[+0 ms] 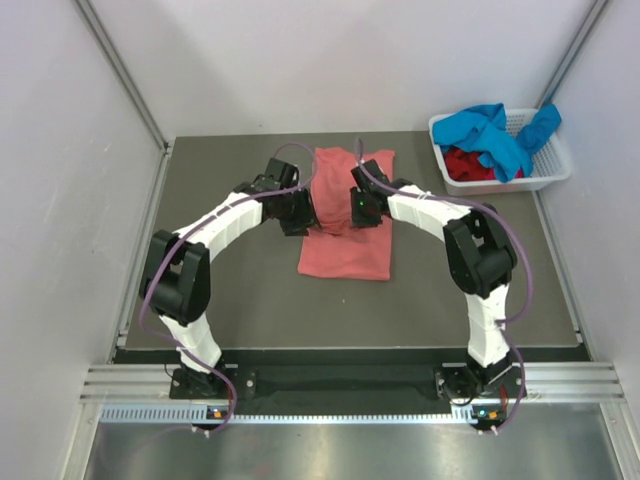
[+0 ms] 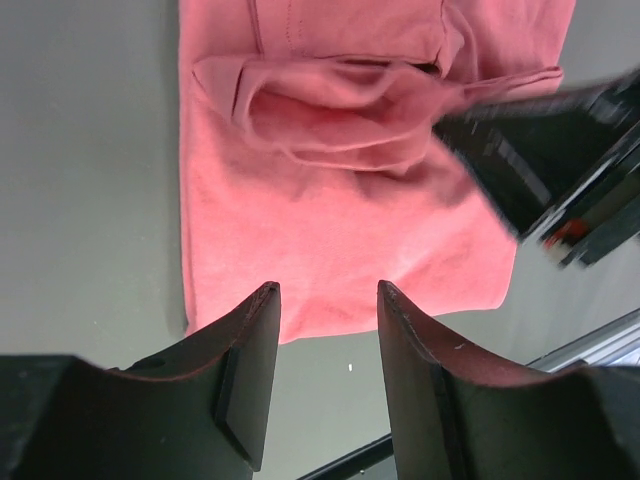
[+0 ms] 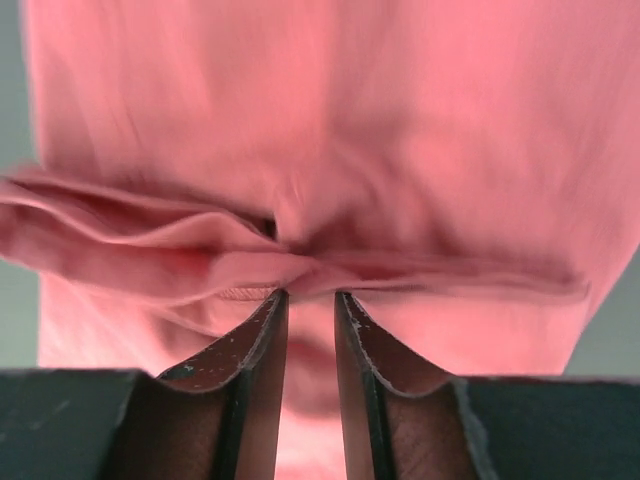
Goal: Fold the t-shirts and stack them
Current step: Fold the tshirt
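A salmon-pink t-shirt [image 1: 345, 255] lies partly folded on the dark table, a raised fold [image 2: 330, 110] running across it. My right gripper [image 3: 310, 293] is slightly open and opening at that fold, with the cloth [image 3: 400, 150] bunched at its fingertips. From the left, my left gripper [image 2: 328, 290] hovers open over the shirt's near edge with nothing between its fingers. In the top view both grippers, left [image 1: 300, 215] and right [image 1: 355, 205], meet over the shirt's middle. A bright blue t-shirt [image 1: 490, 130] and a dark red one [image 1: 465, 165] lie in the basket.
A white slotted basket [image 1: 555, 170] stands at the table's back right corner. Grey walls close in on both sides and behind. The table's metal front rail [image 1: 350, 385] runs between the arm bases.
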Controlling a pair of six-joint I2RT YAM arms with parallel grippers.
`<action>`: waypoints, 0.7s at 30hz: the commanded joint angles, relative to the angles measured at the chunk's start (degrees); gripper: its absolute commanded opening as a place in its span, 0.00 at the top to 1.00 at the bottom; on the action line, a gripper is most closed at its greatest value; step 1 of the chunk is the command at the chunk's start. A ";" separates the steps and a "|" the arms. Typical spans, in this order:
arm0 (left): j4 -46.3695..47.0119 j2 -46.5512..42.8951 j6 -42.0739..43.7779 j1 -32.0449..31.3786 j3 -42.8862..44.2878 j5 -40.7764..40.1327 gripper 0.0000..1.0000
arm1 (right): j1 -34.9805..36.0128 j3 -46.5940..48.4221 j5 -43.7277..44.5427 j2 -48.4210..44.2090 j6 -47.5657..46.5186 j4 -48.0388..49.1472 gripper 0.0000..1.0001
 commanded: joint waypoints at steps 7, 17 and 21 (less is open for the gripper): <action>3.47 -0.14 0.28 0.12 -0.84 2.35 0.49 | -3.22 19.82 1.34 10.61 -5.01 -2.82 0.70; 6.99 8.65 0.20 0.12 4.70 7.89 0.55 | -3.58 11.96 2.31 -2.55 -10.29 -6.09 0.60; 7.17 11.98 0.37 0.21 6.28 8.59 0.60 | -4.71 3.95 -1.38 -6.77 -9.86 -2.84 0.59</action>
